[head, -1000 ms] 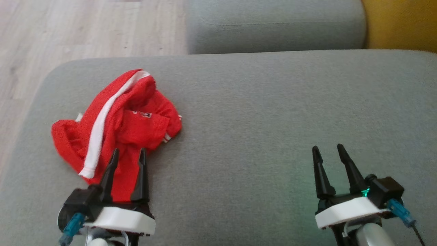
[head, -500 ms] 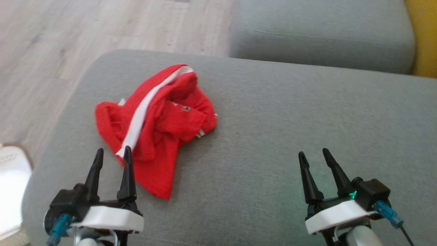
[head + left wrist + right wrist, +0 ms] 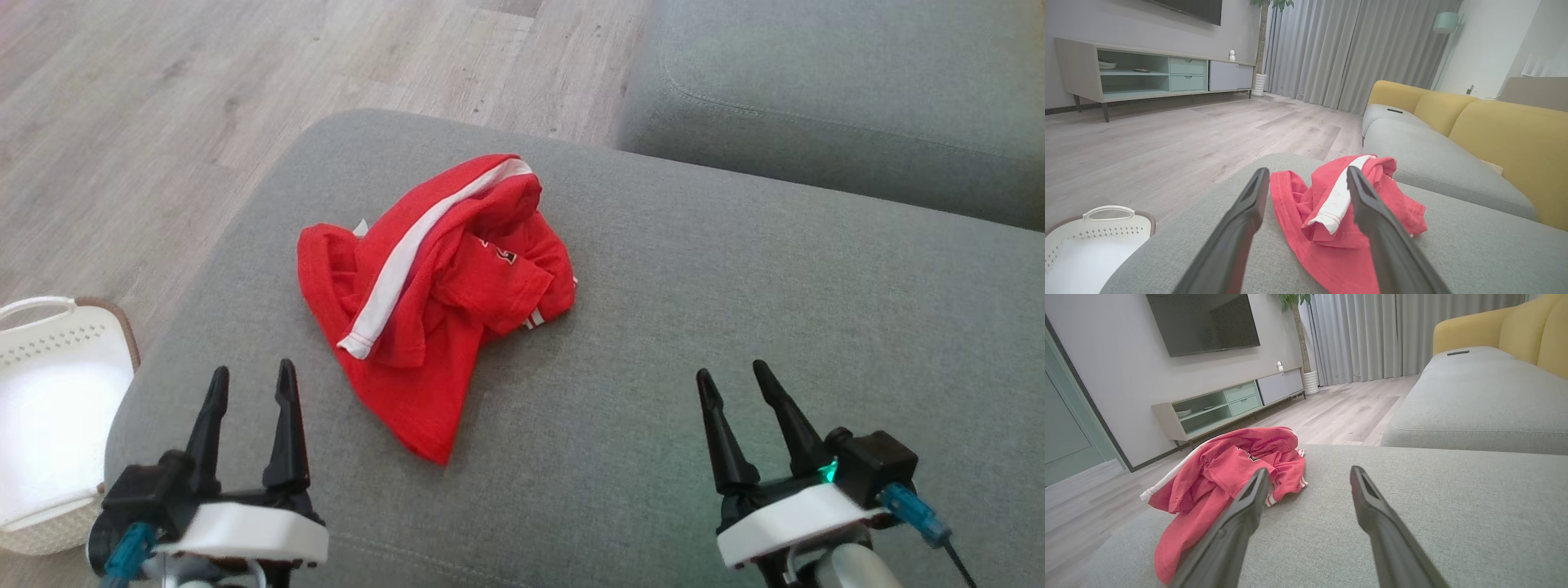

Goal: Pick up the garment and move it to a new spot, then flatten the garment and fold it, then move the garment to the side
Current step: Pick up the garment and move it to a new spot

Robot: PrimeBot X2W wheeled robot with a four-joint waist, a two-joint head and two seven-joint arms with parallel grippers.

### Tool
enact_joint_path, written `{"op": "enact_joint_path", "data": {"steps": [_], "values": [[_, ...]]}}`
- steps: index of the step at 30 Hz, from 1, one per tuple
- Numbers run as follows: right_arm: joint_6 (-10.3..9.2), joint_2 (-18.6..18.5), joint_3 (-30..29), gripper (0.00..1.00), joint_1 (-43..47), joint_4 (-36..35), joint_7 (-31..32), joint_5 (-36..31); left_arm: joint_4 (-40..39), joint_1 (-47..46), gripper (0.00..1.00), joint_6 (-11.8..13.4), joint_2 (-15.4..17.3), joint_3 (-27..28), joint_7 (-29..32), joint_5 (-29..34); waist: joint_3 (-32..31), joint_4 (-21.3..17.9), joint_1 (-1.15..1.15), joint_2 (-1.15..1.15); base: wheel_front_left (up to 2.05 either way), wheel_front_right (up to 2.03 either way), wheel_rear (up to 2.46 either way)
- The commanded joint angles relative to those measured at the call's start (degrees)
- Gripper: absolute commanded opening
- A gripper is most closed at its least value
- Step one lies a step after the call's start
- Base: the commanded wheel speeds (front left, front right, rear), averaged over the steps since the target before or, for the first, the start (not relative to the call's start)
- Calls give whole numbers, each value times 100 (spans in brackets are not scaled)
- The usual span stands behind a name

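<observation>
A red garment (image 3: 445, 294) with a white stripe lies crumpled on the grey cushion (image 3: 735, 286), toward its left end. In the left wrist view the garment (image 3: 1331, 212) sits just beyond my fingers. It lies to the left in the right wrist view, the garment (image 3: 1224, 473) bunched up. My left gripper (image 3: 249, 380) is open, hovering near the cushion's front left, short of the cloth and empty. My right gripper (image 3: 735, 380) is open too, over bare cushion well right of the garment.
A white perforated basket (image 3: 49, 408) stands on the wood floor (image 3: 163, 122) left of the cushion. A second grey seat cushion (image 3: 857, 98) lies beyond, with yellow backrests (image 3: 1506, 130). A TV cabinet (image 3: 1147, 77) stands across the room.
The head view has swung left, bringing the basket into sight and shifting the garment rightward in the picture. Both grippers stay open; the left one now sits off the cloth.
</observation>
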Motion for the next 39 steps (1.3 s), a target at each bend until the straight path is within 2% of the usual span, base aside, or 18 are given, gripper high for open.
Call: {"op": "enact_joint_path", "data": {"steps": [1,9,15,19,23,25,29,30,31,33,39], "values": [[-4,-39,149,100,-138,-167,-62,19,-178,-233,100,-27,-15,221,-70,69,11,-6,0,0,0,0,0],[-4,-39,270,100,-183,-150,-62,13,-108,-288,100,-83,-15,321,-70,118,112,-162,0,0,0,0,0],[-4,-39,182,100,-374,-209,-62,-70,273,-902,100,-428,74,291,-70,480,499,-428,0,0,0,0,0],[-4,-39,106,100,-511,-247,-62,-140,926,-1636,100,-607,404,97,-54,626,780,-578,0,0,0,0,0],[-4,-39,1,100,-650,-301,-62,-183,1542,-2562,100,-727,809,-286,349,640,1066,-681,0,0,0,0,0],[-4,-39,-47,100,-705,-317,-62,-202,1774,-3003,100,-752,974,-524,601,523,1188,-715,0,0,0,0,0],[-4,-39,-51,100,-830,-325,-62,-215,2114,-3736,100,-762,1459,-1336,1003,58,1400,-818,0,0,0,0,0],[-4,-39,-51,100,-830,-325,-62,-215,2114,-3736,100,-762,1459,-1336,1003,58,1400,-818,0,0,0,0,0],[-4,-39,-52,100,-889,-327,-62,-204,2293,-4024,100,-762,1669,-1674,1206,-242,1484,-866,0,0,0,0,0],[-4,-39,-37,100,-944,-330,-62,-194,2504,-4269,100,-763,1870,-1868,1402,-397,1562,-923,0,0,0,0,0],[-4,-39,-13,100,-1033,-347,-62,-148,3166,-4647,100,-764,2125,-2067,1656,-443,1689,-1075,0,0,0,0,0]]}}
